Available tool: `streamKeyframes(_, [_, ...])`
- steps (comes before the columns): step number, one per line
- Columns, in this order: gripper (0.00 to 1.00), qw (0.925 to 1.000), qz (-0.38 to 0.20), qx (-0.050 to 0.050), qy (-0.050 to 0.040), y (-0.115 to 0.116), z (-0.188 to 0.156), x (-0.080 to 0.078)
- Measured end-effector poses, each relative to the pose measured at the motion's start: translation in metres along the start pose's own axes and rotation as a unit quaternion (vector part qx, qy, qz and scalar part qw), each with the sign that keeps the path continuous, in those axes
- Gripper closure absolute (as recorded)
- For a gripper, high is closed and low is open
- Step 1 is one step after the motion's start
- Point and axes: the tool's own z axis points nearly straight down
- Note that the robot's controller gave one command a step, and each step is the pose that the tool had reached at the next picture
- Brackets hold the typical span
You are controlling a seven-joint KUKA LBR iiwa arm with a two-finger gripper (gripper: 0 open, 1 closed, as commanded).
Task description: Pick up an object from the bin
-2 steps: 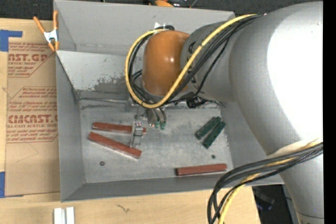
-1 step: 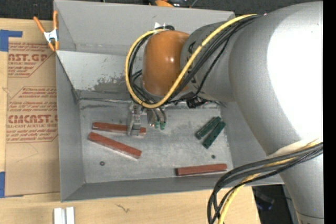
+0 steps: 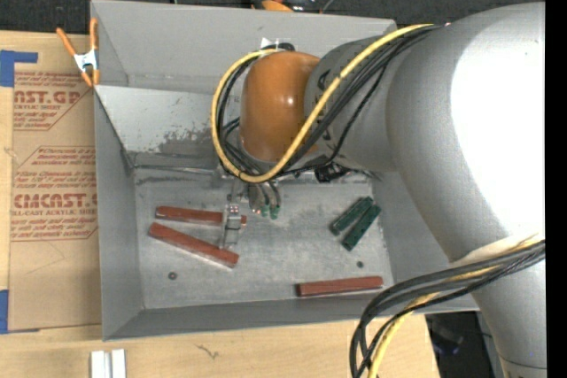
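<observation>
My gripper point(image 3: 233, 224) hangs below the orange cover, low over the bin floor left of centre. Its tip is at the right end of a flat red-brown bar point(image 3: 184, 213) that lies level on the floor. A second, longer red-brown bar point(image 3: 193, 245) lies slanted just in front of it, its right end under the gripper's tip. Whether the gripper touches either bar is hidden by its own body.
A dark green pair of short strips point(image 3: 354, 221) lies at the right of the floor. Another red-brown bar point(image 3: 339, 286) rests along the front wall at the right. The arm and its cables cover the bin's back right.
</observation>
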Motion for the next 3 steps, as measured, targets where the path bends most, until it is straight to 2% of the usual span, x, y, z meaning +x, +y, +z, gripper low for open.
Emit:
streamKeyframes(1, [1.00,1.0000,0.000,0.000,0.0000,0.000,0.000,0.000])
streamKeyframes(2, [1.00,0.9966,-0.082,0.000,-0.0094,0.004,0.013,0.021])
streamKeyframes(3, [0.00,0.9966,-0.083,0.001,-0.0010,0.004,0.018,0.026])
